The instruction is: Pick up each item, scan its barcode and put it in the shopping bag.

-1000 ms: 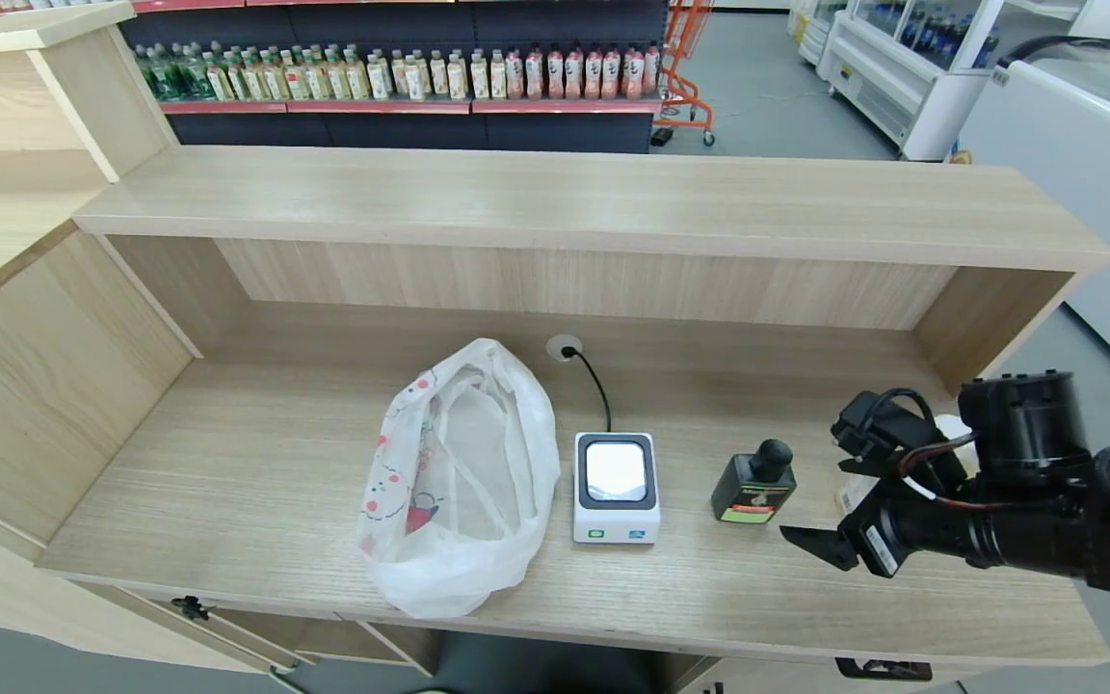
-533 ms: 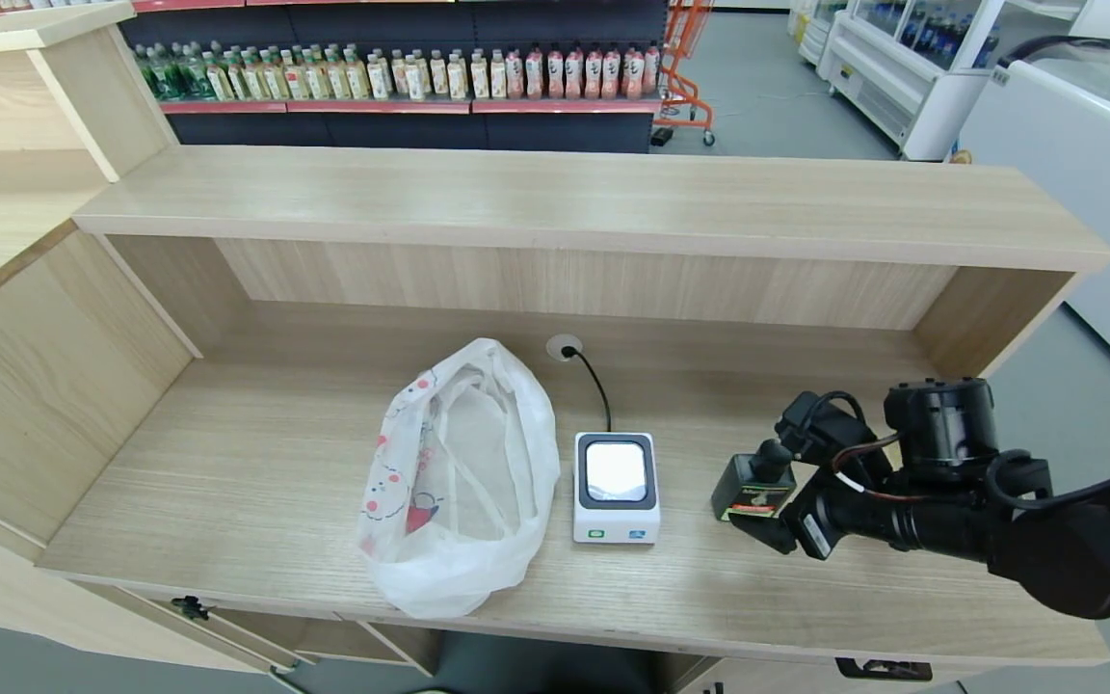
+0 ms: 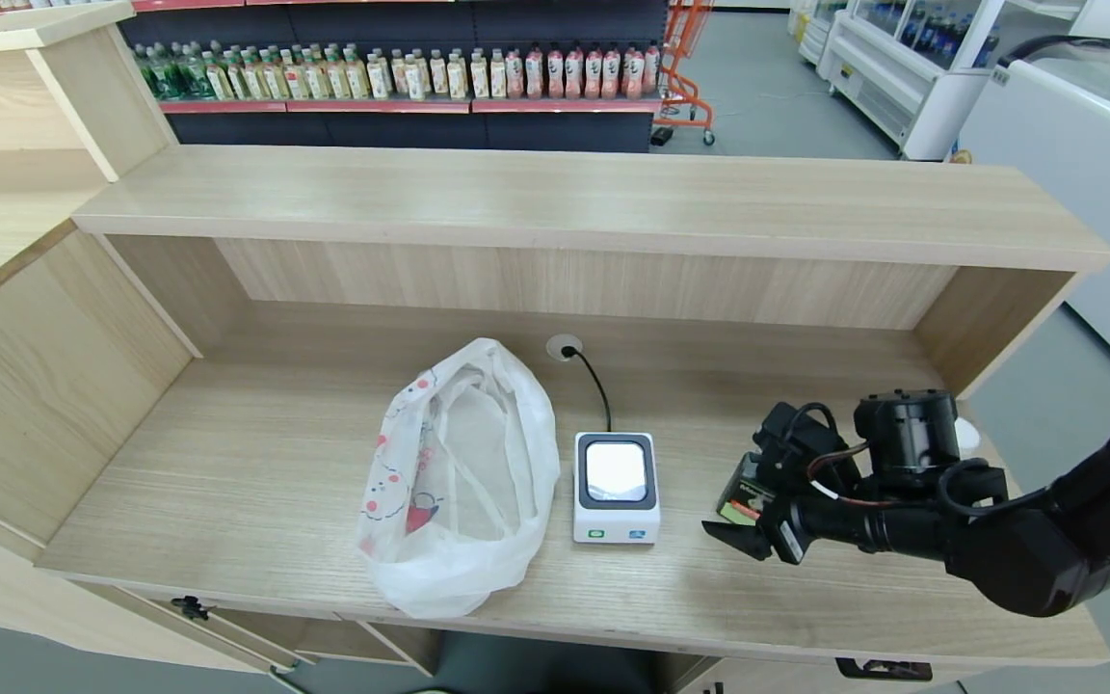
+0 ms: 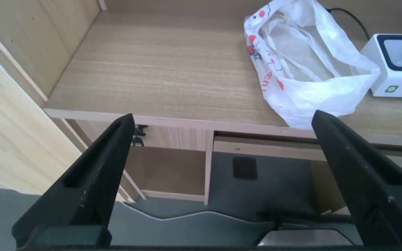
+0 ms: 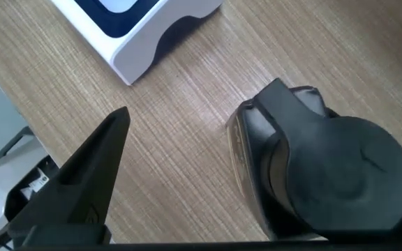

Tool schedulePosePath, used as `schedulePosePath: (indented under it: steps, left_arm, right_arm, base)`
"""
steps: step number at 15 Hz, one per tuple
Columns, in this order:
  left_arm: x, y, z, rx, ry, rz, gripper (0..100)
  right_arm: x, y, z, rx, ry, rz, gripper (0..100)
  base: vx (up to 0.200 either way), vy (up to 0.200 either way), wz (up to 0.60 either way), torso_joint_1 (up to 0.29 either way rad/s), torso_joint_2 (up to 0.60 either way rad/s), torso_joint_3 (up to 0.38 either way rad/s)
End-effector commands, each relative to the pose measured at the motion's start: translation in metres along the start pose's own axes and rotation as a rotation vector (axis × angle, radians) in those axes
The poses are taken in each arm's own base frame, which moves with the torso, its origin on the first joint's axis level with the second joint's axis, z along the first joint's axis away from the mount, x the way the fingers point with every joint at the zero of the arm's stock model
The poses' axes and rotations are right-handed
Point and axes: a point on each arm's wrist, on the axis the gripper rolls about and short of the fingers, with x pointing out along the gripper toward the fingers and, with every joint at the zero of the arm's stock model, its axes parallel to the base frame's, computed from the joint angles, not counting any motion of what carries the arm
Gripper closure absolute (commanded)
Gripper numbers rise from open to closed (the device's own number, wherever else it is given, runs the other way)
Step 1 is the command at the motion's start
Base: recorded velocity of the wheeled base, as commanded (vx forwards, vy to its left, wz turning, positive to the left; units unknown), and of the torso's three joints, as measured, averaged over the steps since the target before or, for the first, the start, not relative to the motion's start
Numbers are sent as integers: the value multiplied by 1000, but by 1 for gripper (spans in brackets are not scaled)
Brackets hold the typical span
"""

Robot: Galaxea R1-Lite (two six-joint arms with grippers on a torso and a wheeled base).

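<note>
A small dark green bottle point(image 3: 746, 493) with a round black cap point(image 5: 333, 174) stands on the wooden counter point(image 3: 256, 463), to the right of the white scanner point(image 3: 616, 485). My right gripper point(image 3: 740, 509) is open around the bottle, with one finger point(image 5: 82, 181) well clear of its near side and the other hidden. The white shopping bag point(image 3: 459, 472) lies left of the scanner, its mouth open. My left gripper point(image 4: 222, 129) hangs open and holds nothing, in front of the counter's front edge, with the bag point(image 4: 306, 59) beyond it.
The scanner's black cable point(image 3: 594, 386) runs to a hole at the back of the counter. A pale item point(image 3: 965, 436) shows partly behind the right arm. A raised shelf point(image 3: 574, 202) and side panels wall in the counter. Bare counter lies left of the bag.
My right arm has moved left along the counter to the bottle, and its open fingers now stand on either side of it. The bottle has turned and shifted slightly; the bag and scanner stay put.
</note>
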Motion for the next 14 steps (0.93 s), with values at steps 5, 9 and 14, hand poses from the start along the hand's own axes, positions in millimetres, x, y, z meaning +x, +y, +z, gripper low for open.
schedulePosePath:
  steps: [5,9,14]
  left_arm:
    - [0,0,0,0,0,0,0]
    - [0,0,0,0,0,0,0]
    - [0,0,0,0,0,0,0]
  right_arm:
    - [2,-1,-12,16,13,-11,100]
    - [-15,-10,-4,19,-28,-62,100]
    - [-89,3,42,-6,-176,-121,100]
  base:
    - [0,0,0,0,0,0]
    - [0,0,0,0,0,0]
    - [0,0,0,0,0,0]
